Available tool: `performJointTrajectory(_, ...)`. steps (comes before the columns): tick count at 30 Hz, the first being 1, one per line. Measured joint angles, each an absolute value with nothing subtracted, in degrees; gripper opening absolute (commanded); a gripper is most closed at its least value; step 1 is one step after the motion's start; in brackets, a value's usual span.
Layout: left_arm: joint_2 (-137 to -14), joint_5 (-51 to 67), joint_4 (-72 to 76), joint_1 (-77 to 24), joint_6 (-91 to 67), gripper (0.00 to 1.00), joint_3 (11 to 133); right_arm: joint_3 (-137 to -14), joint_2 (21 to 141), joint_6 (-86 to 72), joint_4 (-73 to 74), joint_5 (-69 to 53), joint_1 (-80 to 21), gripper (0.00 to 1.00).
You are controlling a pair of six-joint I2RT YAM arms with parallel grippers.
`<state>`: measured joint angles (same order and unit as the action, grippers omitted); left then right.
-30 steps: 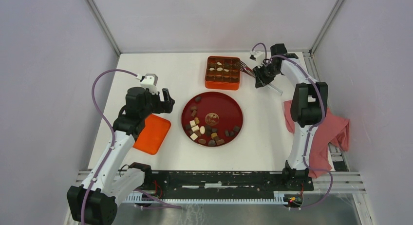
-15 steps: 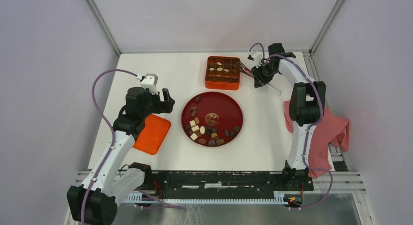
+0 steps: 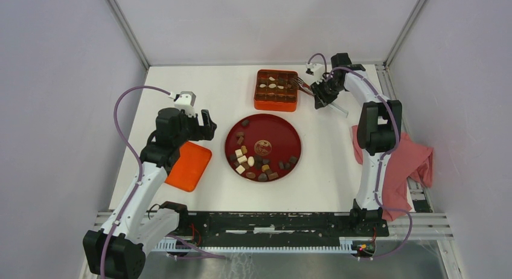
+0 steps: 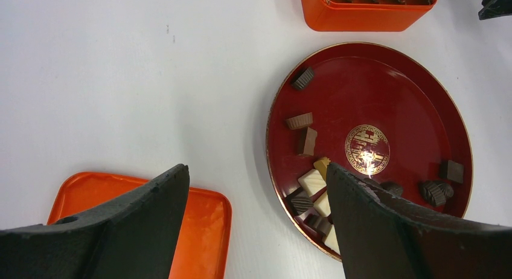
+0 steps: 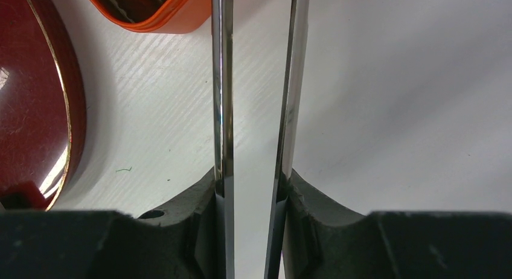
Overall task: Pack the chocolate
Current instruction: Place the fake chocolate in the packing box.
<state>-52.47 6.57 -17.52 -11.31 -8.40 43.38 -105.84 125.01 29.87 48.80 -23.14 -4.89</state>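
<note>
Brown and cream chocolate (image 3: 250, 161) litters the plate (image 3: 279, 133). Left gripper (image 3: 206, 124) wide; right gripper (image 5: 250, 185) clamps tongs (image 5: 222, 110), edged slightly toward the box (image 3: 276, 102).

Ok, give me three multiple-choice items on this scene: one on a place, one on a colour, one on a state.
1. Relative to the red plate, the orange lid lies: A) to its left; B) to its right; C) on top of it.
2. The crumpled cloth is: A) blue; B) green; C) pink.
3. The right claw is: A) open and empty; B) shut on metal tongs; C) shut on the cloth.

Answers: 1 A, the top view shows the lid flat on the table off the plate's left rim. 2 C, it shows pink in the top view. 3 B, the wrist view shows two metal blades clamped in it.
</note>
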Motion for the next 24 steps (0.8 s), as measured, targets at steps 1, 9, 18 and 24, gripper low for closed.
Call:
performJointTrajectory(1,-52.5,6.6,-17.5,-11.3,-8.4,0.89,43.4,-105.9,125.0,29.9,48.8,-23.1,-4.9,0.38)
performJointTrajectory(9,-52.5,6.6,-17.5,-11.3,-8.4,0.89,43.4,-106.0,125.0,29.9,48.8,-23.1,-4.9,0.35)
performJointTrajectory(18,-52.5,6.6,-17.5,-11.3,-8.4,0.89,43.4,-104.6,122.8,30.0,48.0,-24.6,-4.9,0.33)
performJointTrajectory(24,-52.5,6.6,-17.5,-11.3,-8.4,0.89,43.4,-95.2,111.3,31.3,45.0,-30.0,-4.9,0.32)
